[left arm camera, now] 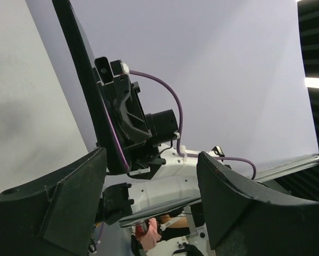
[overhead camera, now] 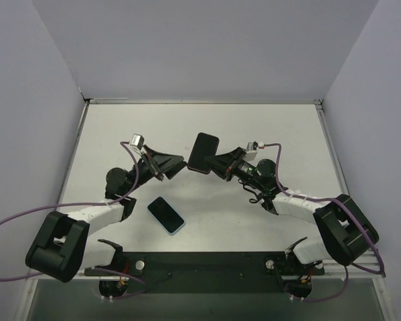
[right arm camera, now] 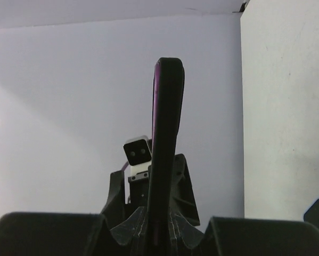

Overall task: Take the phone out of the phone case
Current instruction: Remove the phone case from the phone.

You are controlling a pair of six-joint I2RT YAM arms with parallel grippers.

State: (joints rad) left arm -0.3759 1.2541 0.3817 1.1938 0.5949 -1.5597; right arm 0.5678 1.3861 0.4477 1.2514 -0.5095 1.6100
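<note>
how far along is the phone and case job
Looks nearly done: the phone lies alone on the table, apart from the dark case. In hand: the right claw pinches the case's edge, held up; the left claw stands open beside it. Left: probably just setting the case down.

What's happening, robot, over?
Right gripper shut on black, purple-edged slab, raised. Left gripper open beside it. Blue-rimmed black phone flat on table. Nothing blocking.
</note>
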